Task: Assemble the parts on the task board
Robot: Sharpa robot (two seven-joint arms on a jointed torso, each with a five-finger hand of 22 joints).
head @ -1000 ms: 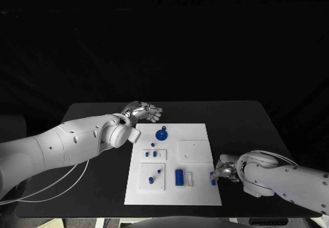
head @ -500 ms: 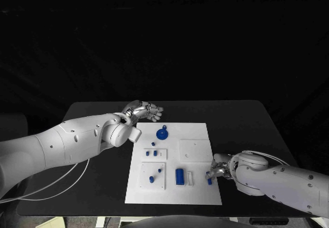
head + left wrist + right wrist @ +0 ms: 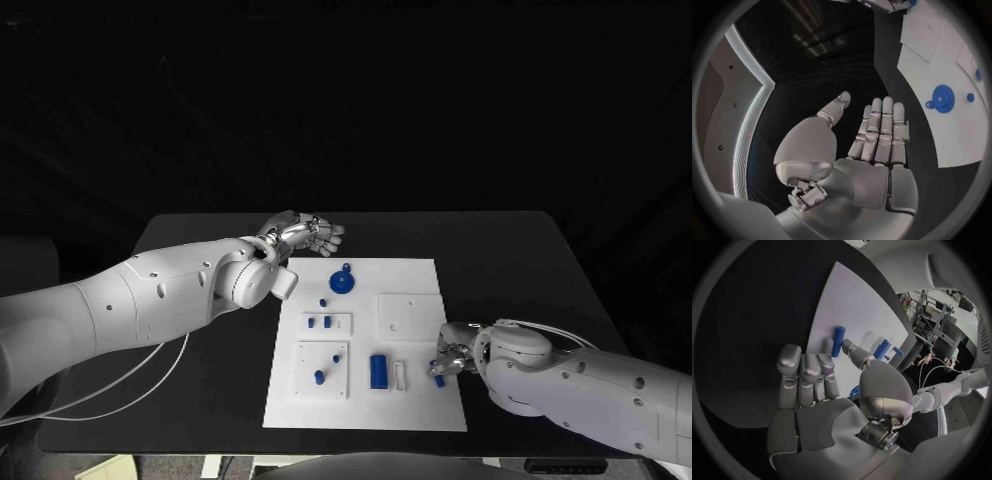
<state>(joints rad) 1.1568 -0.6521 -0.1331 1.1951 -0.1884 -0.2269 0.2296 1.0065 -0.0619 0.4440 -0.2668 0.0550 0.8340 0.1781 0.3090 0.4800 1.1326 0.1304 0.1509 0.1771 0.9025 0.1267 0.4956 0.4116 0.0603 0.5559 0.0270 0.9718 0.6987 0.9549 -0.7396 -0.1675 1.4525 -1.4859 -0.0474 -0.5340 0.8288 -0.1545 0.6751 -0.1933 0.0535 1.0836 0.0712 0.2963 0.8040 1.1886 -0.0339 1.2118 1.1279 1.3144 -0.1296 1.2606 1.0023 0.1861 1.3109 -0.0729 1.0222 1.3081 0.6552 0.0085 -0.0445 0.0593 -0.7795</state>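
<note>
At the middle of the black table (image 3: 512, 255) lies the task board (image 3: 411, 275), a white rectangular plate with its long side running away from me. On it sit smaller raised white panels: one square panel (image 3: 410, 317) toward the board's right side, a small one (image 3: 326, 323) to its left carrying short blue pegs, and a larger one (image 3: 323, 371) at the board's near left with two more blue pieces. A round blue disc with a small tab (image 3: 340, 281) rests near the board's far end, with a tiny blue piece (image 3: 322, 303) just beside it. A blue cylinder (image 3: 378, 372) lies near the board's near edge, next to a pale white block (image 3: 400, 377).

My right hand (image 3: 450, 362) hangs over the board's near right edge; its fingers are bent toward the thumb, and a small blue part (image 3: 854, 391) shows between the thumb tip and fingertips, though I cannot tell whether it is actually held. My left hand (image 3: 299, 236) hovers just off the board's far left corner, fingers straight and close together, thumb apart, holding nothing.

Beyond the table everything is dark, draped in black.
</note>
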